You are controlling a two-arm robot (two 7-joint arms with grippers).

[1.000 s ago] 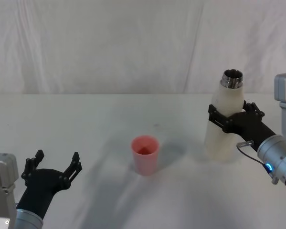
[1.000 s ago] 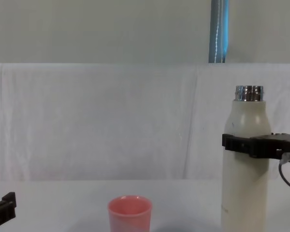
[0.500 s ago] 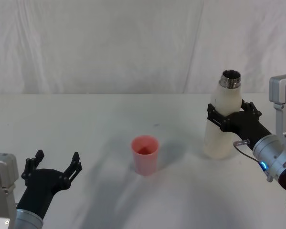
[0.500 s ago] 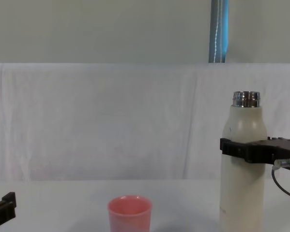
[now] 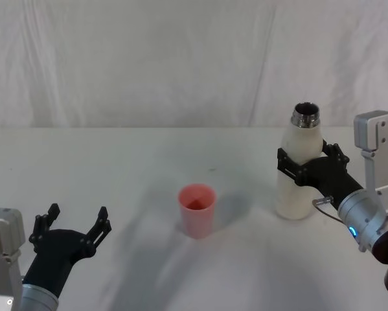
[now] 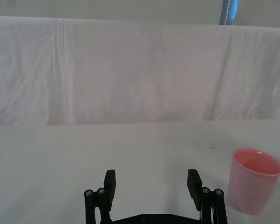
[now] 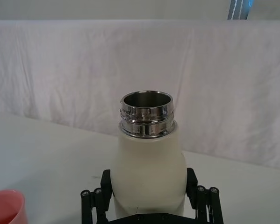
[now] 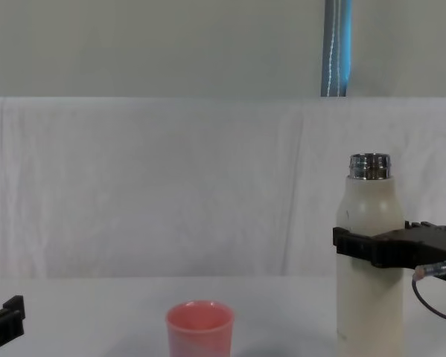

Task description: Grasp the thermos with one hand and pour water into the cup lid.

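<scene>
the right gripper [image 5: 304,170] is clamped round the upright thermos [image 5: 300,165], and the cup [image 5: 197,210] lies off to its left. the left gripper [image 5: 74,228], jaws apart, sits idle on the cup's other side.

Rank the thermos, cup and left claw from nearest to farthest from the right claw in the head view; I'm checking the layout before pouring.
1. Thermos, held in the right claw, right side.
2. Cup, table centre.
3. Left claw, open, near left corner.
</scene>
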